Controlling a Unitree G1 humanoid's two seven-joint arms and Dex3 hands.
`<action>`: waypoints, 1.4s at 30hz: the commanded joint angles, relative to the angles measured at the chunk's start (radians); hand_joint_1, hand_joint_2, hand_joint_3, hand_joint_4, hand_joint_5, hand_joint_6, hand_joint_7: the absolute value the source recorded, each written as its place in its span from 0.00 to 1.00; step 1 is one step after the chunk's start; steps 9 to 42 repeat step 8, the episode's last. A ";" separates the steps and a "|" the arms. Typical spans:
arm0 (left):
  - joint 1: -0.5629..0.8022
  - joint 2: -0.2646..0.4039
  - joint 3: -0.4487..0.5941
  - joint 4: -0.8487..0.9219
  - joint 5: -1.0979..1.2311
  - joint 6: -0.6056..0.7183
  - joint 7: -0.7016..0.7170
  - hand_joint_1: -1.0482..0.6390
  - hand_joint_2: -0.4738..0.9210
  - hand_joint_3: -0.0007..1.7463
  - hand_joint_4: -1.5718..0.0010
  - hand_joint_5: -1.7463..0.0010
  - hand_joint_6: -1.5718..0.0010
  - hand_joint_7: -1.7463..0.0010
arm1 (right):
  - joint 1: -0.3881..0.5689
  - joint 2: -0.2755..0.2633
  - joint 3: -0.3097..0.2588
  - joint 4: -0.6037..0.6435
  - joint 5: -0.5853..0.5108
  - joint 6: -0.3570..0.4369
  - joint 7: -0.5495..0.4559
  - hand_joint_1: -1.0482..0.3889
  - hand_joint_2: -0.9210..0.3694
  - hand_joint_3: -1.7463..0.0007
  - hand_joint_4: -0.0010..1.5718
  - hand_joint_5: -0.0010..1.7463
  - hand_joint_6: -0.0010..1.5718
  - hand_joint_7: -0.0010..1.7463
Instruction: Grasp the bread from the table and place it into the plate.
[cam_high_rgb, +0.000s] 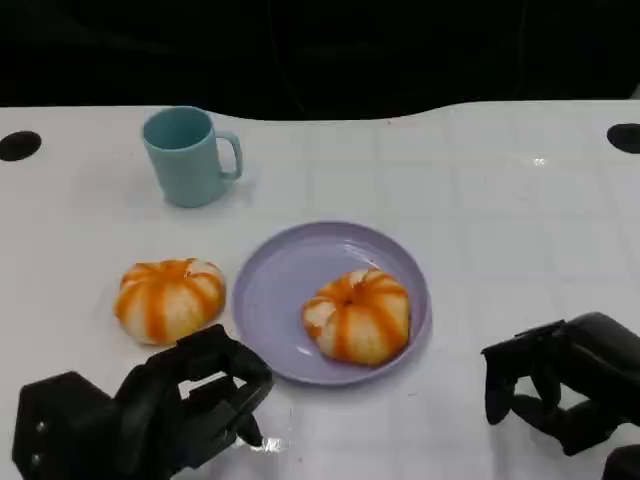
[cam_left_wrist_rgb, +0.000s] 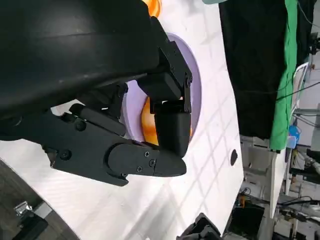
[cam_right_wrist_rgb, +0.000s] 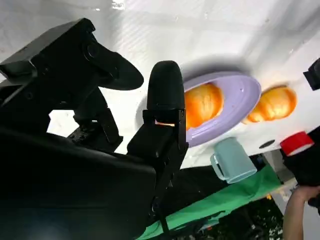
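Two round bread buns, white with orange stripes running down from a dimpled centre, sit near the front of the white worktop (cam_high_rgb: 500, 220). One bread bun (cam_high_rgb: 358, 316) rests upright inside the lilac plate (cam_high_rgb: 270, 290), towards its right half, with bare plate showing to its left. The other bread bun (cam_high_rgb: 169, 298) lies on the worktop just beside the plate's left rim, apart from it. The plate is round, shallow and lies flat.
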 joint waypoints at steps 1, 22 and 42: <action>-0.009 0.018 0.012 0.019 -0.006 -0.021 -0.014 0.32 1.00 0.16 0.55 0.00 0.53 0.21 | -0.012 -0.004 0.004 0.014 -0.011 -0.003 -0.009 0.65 0.41 0.30 0.53 1.00 0.49 0.79; -0.008 0.024 0.014 0.020 -0.008 -0.024 -0.017 0.33 1.00 0.16 0.55 0.00 0.54 0.21 | -0.013 0.002 0.007 0.009 -0.020 0.000 -0.015 0.66 0.42 0.31 0.53 1.00 0.49 0.79; -0.008 0.024 0.014 0.020 -0.008 -0.024 -0.017 0.33 1.00 0.16 0.55 0.00 0.54 0.21 | -0.013 0.002 0.007 0.009 -0.020 0.000 -0.015 0.66 0.42 0.31 0.53 1.00 0.49 0.79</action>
